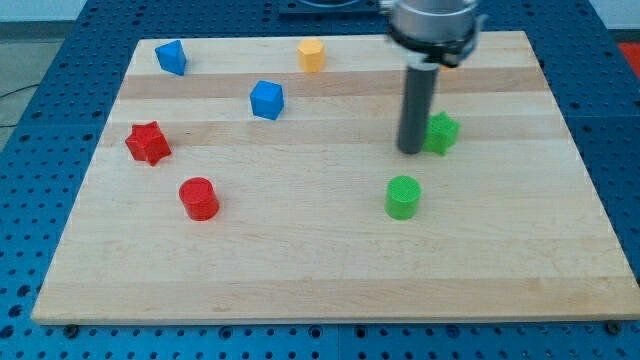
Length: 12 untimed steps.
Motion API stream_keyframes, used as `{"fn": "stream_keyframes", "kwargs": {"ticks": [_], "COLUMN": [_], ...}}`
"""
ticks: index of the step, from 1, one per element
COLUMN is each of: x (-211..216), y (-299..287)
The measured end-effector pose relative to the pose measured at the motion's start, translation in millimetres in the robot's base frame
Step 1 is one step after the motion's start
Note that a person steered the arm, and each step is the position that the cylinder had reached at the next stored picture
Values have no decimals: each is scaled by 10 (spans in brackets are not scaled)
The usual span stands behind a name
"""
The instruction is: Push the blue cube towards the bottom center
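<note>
Below the blue cube (pixel 267 100) (toward bottom centre) nothing blocks.

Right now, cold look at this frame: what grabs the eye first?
The dark rod dominates, dropping from the view's top right, with my tip down on the wooden board right beside the green star-shaped block. A green cylinder sits just below them. The blue cube lies far off to the tip's left, with a second blue block in the top-left corner.
</note>
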State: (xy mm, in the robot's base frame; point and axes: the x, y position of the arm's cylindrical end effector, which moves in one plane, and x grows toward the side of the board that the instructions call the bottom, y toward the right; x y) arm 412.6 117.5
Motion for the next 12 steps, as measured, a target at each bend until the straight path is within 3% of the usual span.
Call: {"fn": "stream_keyframes", "kwargs": {"ticks": [2,4,5,6,7,8,10,12], "x": [-4,-40,-435,-1163,-1291,-1218,-1218,-734], "y": [64,-295,-695,-1063,-1743,-2157,-2181,-2104]}}
